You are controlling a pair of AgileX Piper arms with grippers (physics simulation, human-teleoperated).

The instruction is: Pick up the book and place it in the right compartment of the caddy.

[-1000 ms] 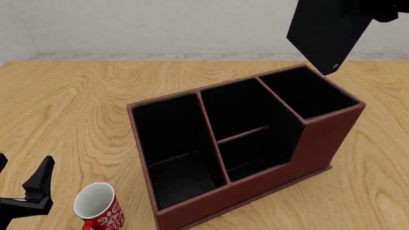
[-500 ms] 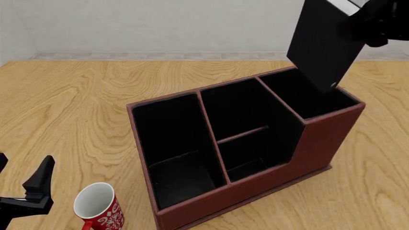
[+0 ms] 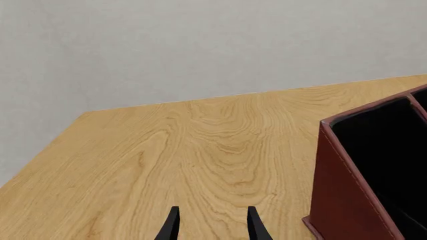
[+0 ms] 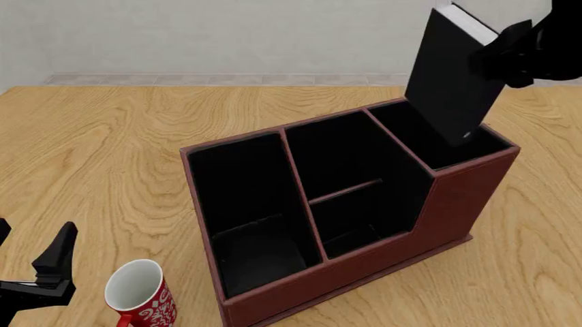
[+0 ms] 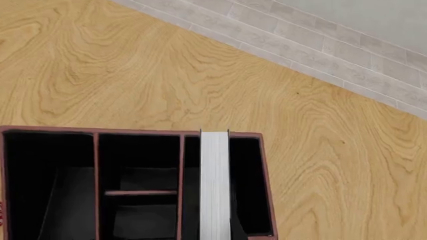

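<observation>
What moved: the book [image 4: 452,78] has come lower; its bottom corner now dips into the right compartment [image 4: 437,133], upper right of the frame.
Right hand [image 4: 509,51]: closed on the book's top end.
Left hand [image 3: 210,225]: open, holding nothing, low at the lower left.
Step now: putting the book into the caddy [image 4: 364,204].
Next move: I think straighten it, lower it, let go.
In the way: the compartment's tall walls.
Nearby: red mug [image 4: 141,293], well apart on the tabletop [image 4: 100,150].
</observation>
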